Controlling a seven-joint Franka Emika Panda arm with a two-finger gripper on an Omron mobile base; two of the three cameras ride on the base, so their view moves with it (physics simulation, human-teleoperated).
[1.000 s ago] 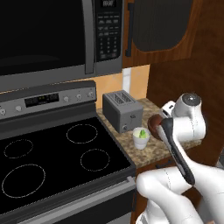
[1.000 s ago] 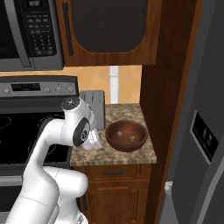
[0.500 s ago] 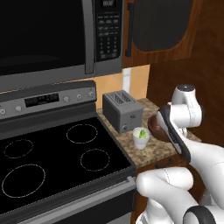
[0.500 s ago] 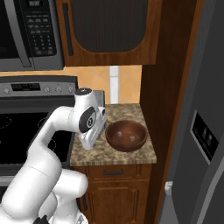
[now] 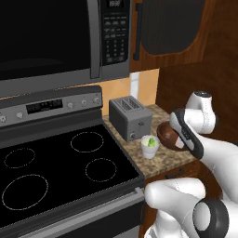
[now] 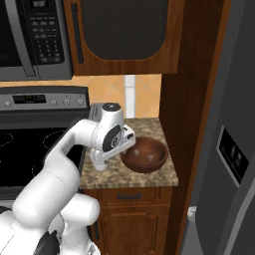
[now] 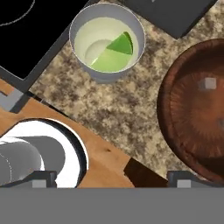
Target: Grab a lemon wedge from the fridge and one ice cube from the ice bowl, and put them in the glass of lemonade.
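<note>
Fridge [image 6: 226, 149]: tall grey slab at far rt of rt base view, black dispenser panel facing in, that door open, swung out towards the camera. Prob no longer needed, see glass below.

Stove [image 5: 60, 172] w/ black glass top takes up left side; microwave [image 5: 51, 37] hangs above it. Narrow granite counter [image 6: 149, 177] wedged btwn stove and wood side panel, so all task items crowd together, little room to swing.

Arm bent over the counter, hand pointing down, wrist above the gap btwn bowl and glass. Looks like a hover between the two targets.

Toaster [image 5: 130, 118]: at back of counter, just behind glass. Bounds the reach on that side.

Ice bowl [image 7: 197, 109]: dark red-brown, near front rt of counter, just beside glass, not touching. A few small pale cubes inside [image 7: 210, 83]; they sit apart on the bowl floor, which should suit a single pick.

Glass of lemonade [image 7: 107, 76]: whitish cup, pale liquid, upright on counter btwn stove edge and bowl.

Lemon wedge [image 7: 114, 54]: already in the glass, green-yellow slice leaning at the rim side. Judge: lemon half done, ice cube left.

Gripper [image 7: 111, 179]: jaws spread fully wide, tips at bottom corners of hand view, nothing held. Likely next: shift over the bowl, descend on one cube. Risk: small cube slipping from the wide jaws.
</note>
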